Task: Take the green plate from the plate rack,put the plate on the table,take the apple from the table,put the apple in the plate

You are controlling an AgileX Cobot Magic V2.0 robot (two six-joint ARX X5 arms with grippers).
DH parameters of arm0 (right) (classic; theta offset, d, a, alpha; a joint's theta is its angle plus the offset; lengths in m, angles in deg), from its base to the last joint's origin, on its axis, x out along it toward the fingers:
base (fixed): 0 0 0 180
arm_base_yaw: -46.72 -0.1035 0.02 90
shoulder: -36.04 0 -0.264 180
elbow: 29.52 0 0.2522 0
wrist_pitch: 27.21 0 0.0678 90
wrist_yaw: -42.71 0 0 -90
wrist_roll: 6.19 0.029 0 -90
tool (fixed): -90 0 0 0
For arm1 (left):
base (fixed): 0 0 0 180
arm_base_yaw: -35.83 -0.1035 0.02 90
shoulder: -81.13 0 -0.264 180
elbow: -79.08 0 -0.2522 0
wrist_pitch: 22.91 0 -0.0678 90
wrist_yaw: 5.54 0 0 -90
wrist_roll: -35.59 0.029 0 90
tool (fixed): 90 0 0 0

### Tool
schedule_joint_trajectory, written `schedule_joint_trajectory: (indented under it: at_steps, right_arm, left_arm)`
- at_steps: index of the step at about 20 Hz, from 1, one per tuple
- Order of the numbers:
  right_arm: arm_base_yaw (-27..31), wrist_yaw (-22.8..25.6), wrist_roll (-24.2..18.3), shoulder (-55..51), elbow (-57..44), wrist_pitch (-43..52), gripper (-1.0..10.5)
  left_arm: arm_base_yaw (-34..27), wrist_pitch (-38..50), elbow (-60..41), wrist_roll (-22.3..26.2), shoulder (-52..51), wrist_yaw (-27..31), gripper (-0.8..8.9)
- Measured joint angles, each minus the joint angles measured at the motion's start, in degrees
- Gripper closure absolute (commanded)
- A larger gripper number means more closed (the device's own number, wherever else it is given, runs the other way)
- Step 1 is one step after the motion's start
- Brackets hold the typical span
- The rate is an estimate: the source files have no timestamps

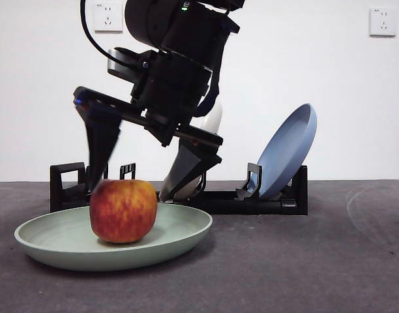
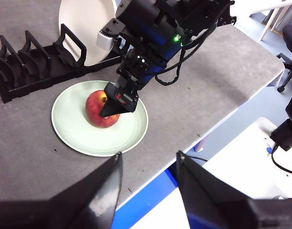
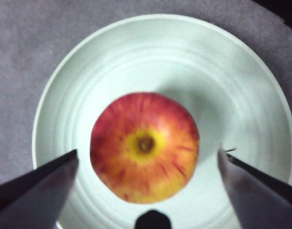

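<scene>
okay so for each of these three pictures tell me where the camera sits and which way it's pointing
Front view: low, at table height, looking level across the table at the apple in the green plate, with the plate rack behind; the right gripper hangs open above the apple.
Left wrist view: high and back, looking down at the plate; the left gripper open at the bottom edge.
Right wrist view: straight down over the apple, between its own jaws.
All three share the apple and plate.
</scene>
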Motion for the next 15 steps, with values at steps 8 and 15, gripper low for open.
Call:
schedule_joint_trajectory:
  at_steps: [8, 15]
  right_arm:
    - [0.0, -0.3, 0.1, 0.0, 3.5, -4.3, 4.0]
    - [0.0, -3.0, -2.6, 0.0, 14.2, -19.8, 4.1]
  left_arm:
    - [0.0, 0.0, 0.0, 0.0, 0.0, 0.0, 6.26]
    - [0.0, 0.0, 0.0, 0.0, 0.0, 0.0, 6.26]
